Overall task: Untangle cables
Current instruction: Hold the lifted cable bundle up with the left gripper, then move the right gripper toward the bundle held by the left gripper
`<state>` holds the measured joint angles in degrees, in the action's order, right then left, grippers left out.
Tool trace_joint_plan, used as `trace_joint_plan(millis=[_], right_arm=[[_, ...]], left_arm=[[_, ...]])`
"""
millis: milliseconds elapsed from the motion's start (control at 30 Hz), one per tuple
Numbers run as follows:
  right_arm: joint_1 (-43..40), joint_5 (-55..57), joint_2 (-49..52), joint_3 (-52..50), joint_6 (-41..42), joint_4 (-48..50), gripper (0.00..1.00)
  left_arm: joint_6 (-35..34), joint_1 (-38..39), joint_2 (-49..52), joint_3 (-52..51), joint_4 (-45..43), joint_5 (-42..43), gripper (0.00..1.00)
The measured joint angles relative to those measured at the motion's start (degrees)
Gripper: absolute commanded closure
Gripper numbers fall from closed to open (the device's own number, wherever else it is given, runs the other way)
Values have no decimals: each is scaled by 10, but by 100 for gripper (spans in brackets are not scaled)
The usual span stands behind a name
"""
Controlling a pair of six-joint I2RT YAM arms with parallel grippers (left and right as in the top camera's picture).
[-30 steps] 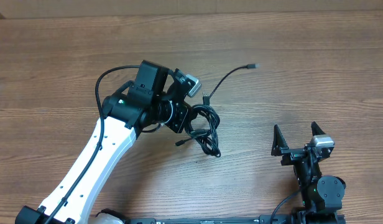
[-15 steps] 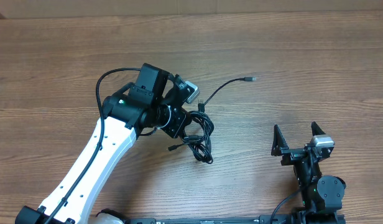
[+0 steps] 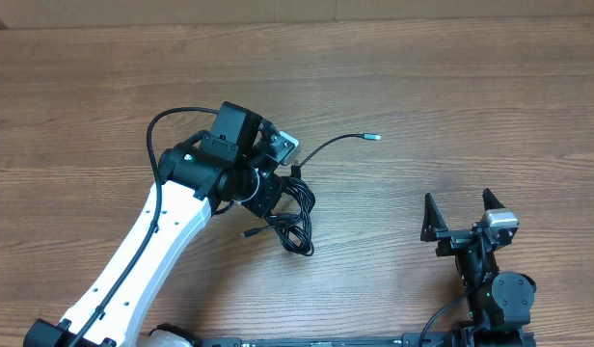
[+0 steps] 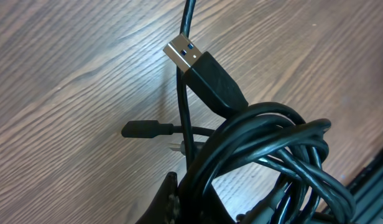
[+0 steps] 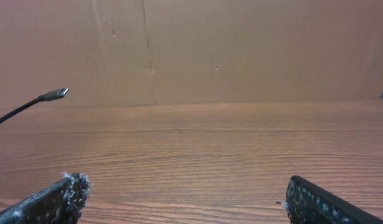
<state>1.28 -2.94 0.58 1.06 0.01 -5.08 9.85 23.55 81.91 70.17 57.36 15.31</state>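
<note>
Your left gripper (image 3: 276,191) has its jaws clamped on the cables (image 3: 295,217), bunched mid-surface (image 3: 422,77), one plug (image 3: 372,137) trailing right; your right gripper (image 3: 461,217) sits well apart, jaws spread

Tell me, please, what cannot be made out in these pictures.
Left claw: overhead, its own arm covers it; left wrist view, the cables crowd the frame, so its grip is unclear.
Number of cables: the knot overlaps itself in both views.
Free plug: too small to tell its type, overhead and right wrist.
Right claw: right wrist view, only its fingertips show above the bottom edge.
</note>
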Motion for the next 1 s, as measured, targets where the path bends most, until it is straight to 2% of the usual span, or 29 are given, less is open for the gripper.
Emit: trace_joint_plan(millis=[167, 400, 567, 767, 1000], right_arm=[[0, -5, 0, 0, 23, 0, 0], [0, -70, 0, 0, 209, 10, 0], [0, -177, 0, 0, 265, 5, 0], [0, -245, 1, 58, 279, -134, 0], [0, -254, 21, 226, 223, -314, 0]], left_arm=[[-8, 0, 0, 0, 0, -22, 96], [-42, 0, 0, 0, -2, -32, 96], [-70, 0, 0, 0, 0, -34, 96], [-88, 0, 0, 0, -2, -31, 96], [-96, 0, 0, 0, -2, -4, 96]])
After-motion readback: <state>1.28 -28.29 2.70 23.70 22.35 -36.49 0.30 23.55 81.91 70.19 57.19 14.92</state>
